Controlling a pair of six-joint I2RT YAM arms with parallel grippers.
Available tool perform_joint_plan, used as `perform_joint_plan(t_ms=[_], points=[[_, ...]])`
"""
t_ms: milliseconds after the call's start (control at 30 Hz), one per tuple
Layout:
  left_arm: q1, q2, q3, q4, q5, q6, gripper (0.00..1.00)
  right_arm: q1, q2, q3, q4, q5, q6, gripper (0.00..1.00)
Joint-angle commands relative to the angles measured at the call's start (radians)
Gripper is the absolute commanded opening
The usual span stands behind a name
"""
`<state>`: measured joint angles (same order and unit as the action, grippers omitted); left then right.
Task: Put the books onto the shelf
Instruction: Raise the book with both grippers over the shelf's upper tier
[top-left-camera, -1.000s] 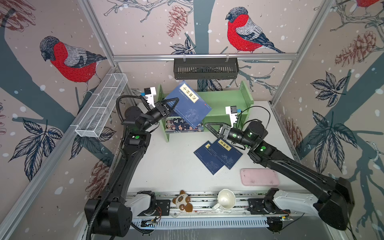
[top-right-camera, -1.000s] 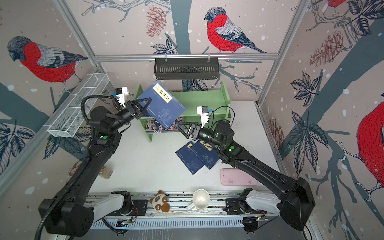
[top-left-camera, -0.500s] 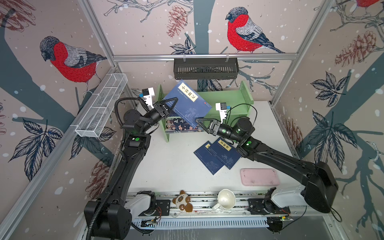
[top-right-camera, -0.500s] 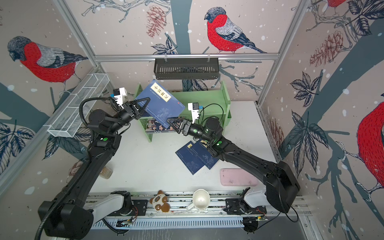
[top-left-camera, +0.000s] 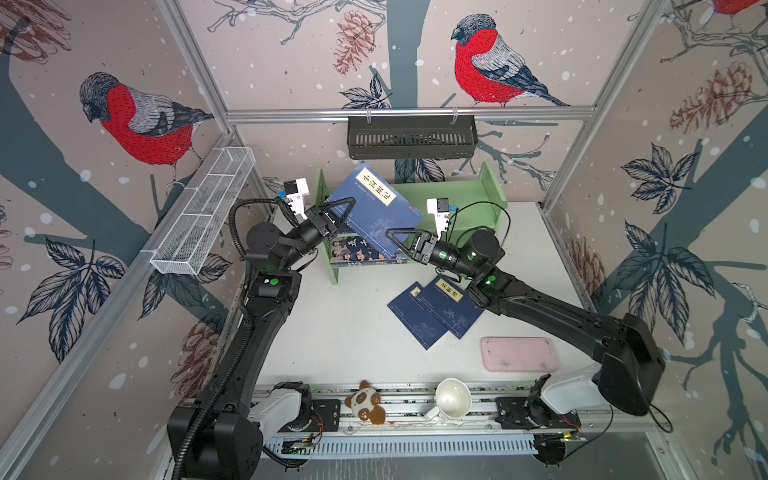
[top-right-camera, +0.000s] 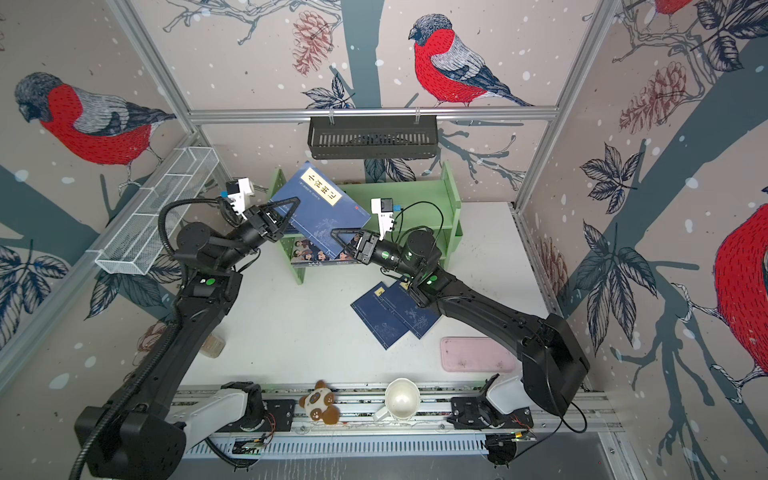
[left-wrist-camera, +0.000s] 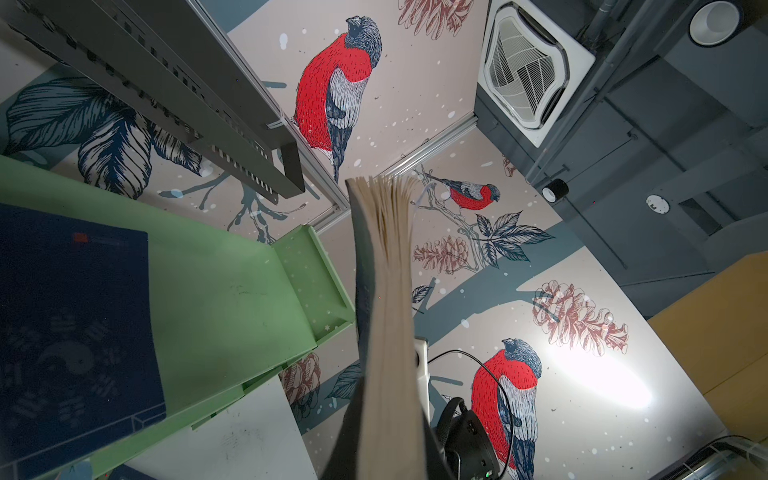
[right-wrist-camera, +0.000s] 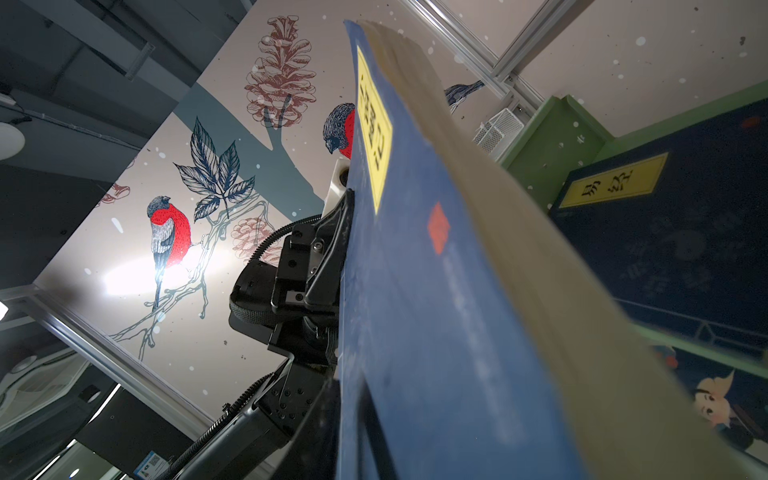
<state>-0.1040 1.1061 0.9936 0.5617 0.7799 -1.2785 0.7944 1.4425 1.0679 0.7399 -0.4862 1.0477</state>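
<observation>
The green shelf (top-left-camera: 491, 189) stands at the far middle of the table. Its lower tier holds the cartoon book (top-left-camera: 353, 254), lying flat. On the upper tier lies a navy book (right-wrist-camera: 665, 232) with a yellow label. Only the wrist views show it; in both top views the held book (top-left-camera: 374, 208) covers that spot.

The held book is navy with a yellow label and hangs tilted above the shelf's left half. The left gripper (top-left-camera: 346, 212) is clamped on its left edge, and the left wrist view looks straight along the fanned page edges (left-wrist-camera: 386, 291). The right gripper (top-left-camera: 395, 242) sits at the book's near right corner with its jaws narrow. The cover and page edges take up the middle of the right wrist view, but I cannot tell whether the pinch is made.

A pair of navy books (top-left-camera: 451, 307) lies overlapped on the table, in front of the shelf's middle and right half. The pink tray (top-left-camera: 519, 353) lies nearer on the right.

The black basket (top-left-camera: 411, 137) hangs on the far rail and the wire basket (top-left-camera: 203, 212) on the left wall. The inside of the black one is hidden.
</observation>
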Motion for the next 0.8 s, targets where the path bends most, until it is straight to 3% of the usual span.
perform_joint_plan(t_ms=[0,100,167,233,300,367,600,767], points=[[-0.003,-0.009,-0.021,0.070,0.000,-0.007,0.00,-0.006,0.006,0.012,0.032,-0.025,-0.012,0.20],[-0.003,-0.022,-0.050,0.065,0.000,0.021,0.00,-0.022,0.009,0.016,0.027,-0.045,-0.015,0.05],[-0.003,-0.033,-0.069,0.043,-0.001,0.063,0.04,-0.035,0.012,0.019,0.023,-0.070,-0.024,0.02],[-0.003,-0.040,-0.075,0.001,0.009,0.125,0.23,-0.053,0.013,0.031,-0.003,-0.109,-0.043,0.02],[-0.001,-0.048,-0.069,-0.059,0.036,0.215,0.48,-0.077,0.008,0.048,-0.049,-0.158,-0.068,0.01],[0.003,-0.063,-0.061,-0.136,0.064,0.321,0.57,-0.106,-0.005,0.064,-0.112,-0.207,-0.098,0.01],[0.021,-0.098,0.030,-0.506,0.141,0.696,0.70,-0.235,-0.085,0.116,-0.428,-0.371,-0.277,0.01],[0.029,-0.088,0.083,-0.658,0.231,0.839,0.73,-0.291,-0.144,0.140,-0.622,-0.473,-0.412,0.01]])
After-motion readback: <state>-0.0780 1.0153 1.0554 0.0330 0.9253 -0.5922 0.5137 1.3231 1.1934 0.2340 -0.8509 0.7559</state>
